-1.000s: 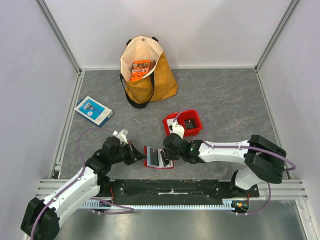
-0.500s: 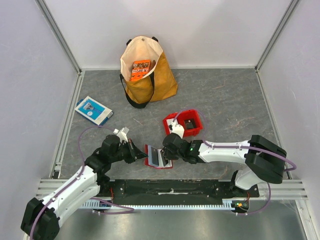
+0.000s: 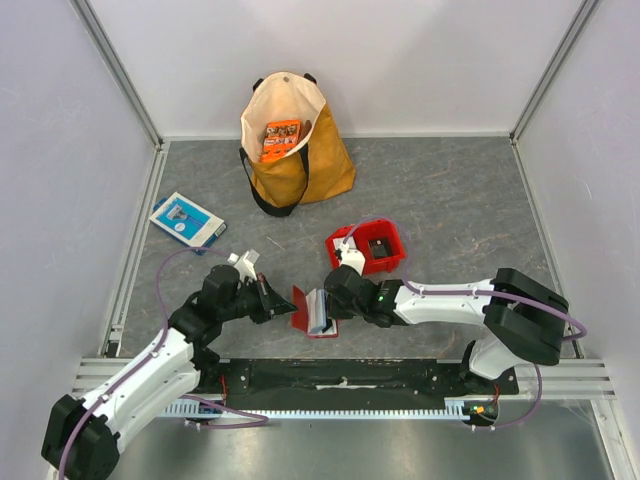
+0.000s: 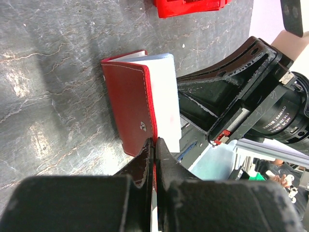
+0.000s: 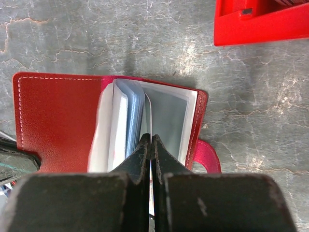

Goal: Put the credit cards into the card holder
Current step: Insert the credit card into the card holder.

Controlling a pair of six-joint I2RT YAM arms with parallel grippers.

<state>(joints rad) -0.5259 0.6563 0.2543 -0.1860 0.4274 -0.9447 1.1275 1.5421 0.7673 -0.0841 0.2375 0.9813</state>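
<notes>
While the card holder (image 3: 308,310) gapes, the bin (image 3: 388,264) holds a dark card (image 3: 378,246).

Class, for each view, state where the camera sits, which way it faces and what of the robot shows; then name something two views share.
Top external: above and behind the bases, facing down at the table; left arm and right arm show.
Left wrist: on the left arm, facing along the left gripper, shut on the card holder's cover; right arm beyond.
Right wrist: on the right arm, facing down past the right gripper into the card holder's pockets.
Shared: both wrist views catch the red bin.
</notes>
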